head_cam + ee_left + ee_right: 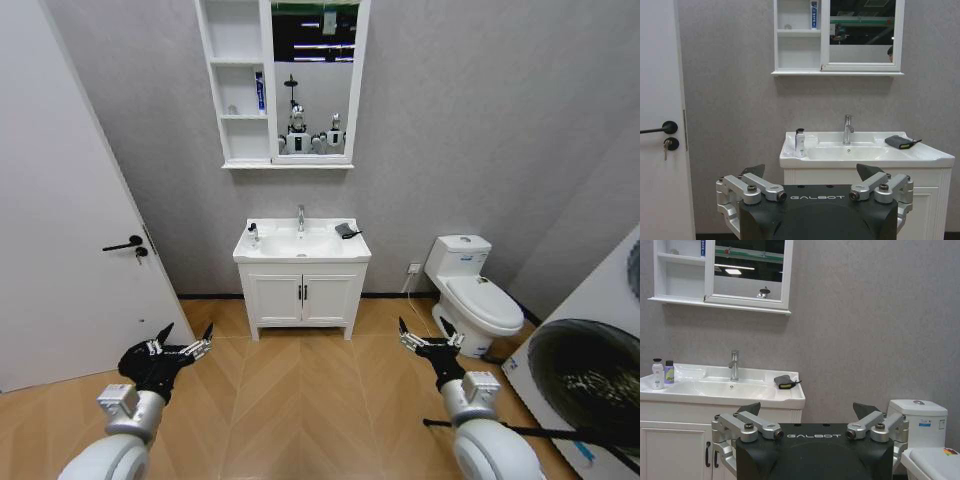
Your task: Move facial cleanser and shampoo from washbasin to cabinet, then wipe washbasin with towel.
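Note:
The white washbasin (300, 245) stands against the far wall across the room. Two small bottles (253, 232) stand at its left end. One is white with a black cap (658, 375) and the other is purple (669, 373); I cannot tell which is the facial cleanser and which the shampoo. The dark towel (347, 230) lies on the basin's right end, also seen as towel (900, 142). The white cabinet (233, 85) hangs above, joined to a mirror. My left gripper (188, 332) and right gripper (425, 330) hover open and empty over the floor, far short of the basin.
A white door (60, 230) with a black handle is at the left. A toilet (475, 295) stands right of the vanity (303, 297), and a washing machine (590, 380) is at the near right. A blue tube (260, 90) stands in the cabinet. Wooden floor lies ahead.

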